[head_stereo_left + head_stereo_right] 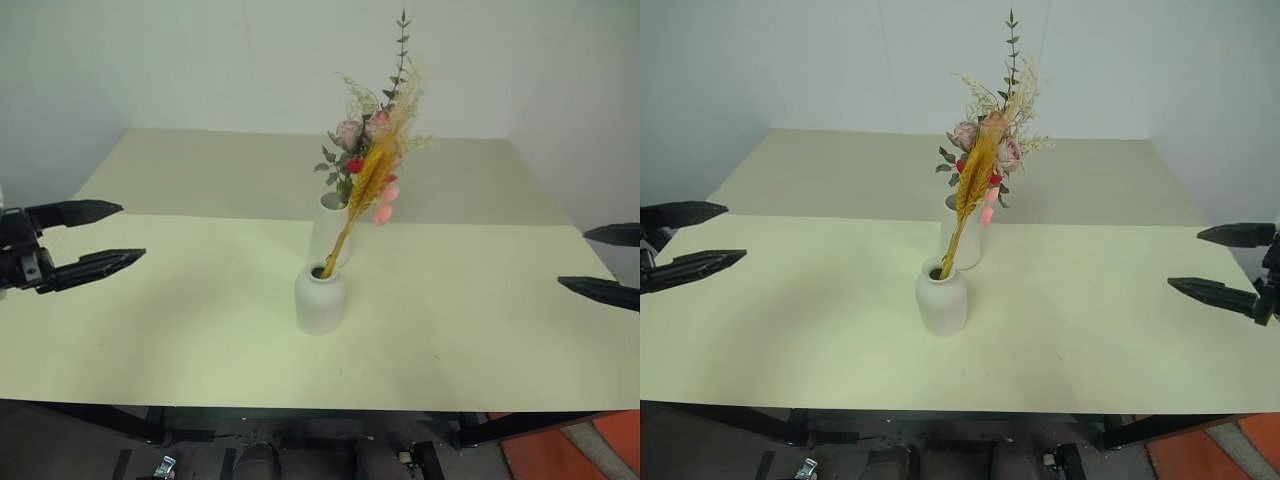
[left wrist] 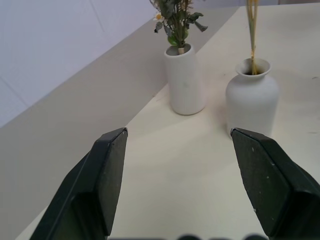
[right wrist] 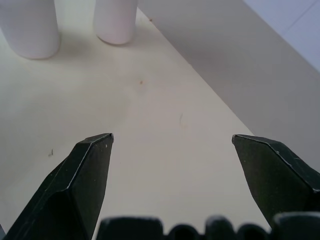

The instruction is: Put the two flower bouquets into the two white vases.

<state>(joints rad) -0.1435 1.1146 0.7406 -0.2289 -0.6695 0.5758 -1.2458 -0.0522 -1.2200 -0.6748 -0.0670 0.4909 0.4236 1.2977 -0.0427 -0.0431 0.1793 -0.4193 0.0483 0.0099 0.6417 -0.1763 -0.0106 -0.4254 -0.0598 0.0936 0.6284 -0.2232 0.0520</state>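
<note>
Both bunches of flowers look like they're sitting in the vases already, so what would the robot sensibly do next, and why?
Probably nothing more than lowering both arms to rest. The rose bouquet stands in the taller vase, the grass stalk bundle leans in the shorter vase, and the left gripper and right gripper hang open, apart from both vases, holding nothing.

Only the short round matte white vase point(image 1: 320, 297) and the taller white cylinder vase point(image 1: 329, 230), close together mid-desk, block passage; the pale cream desk point(image 1: 180, 330) lies open either side.
</note>
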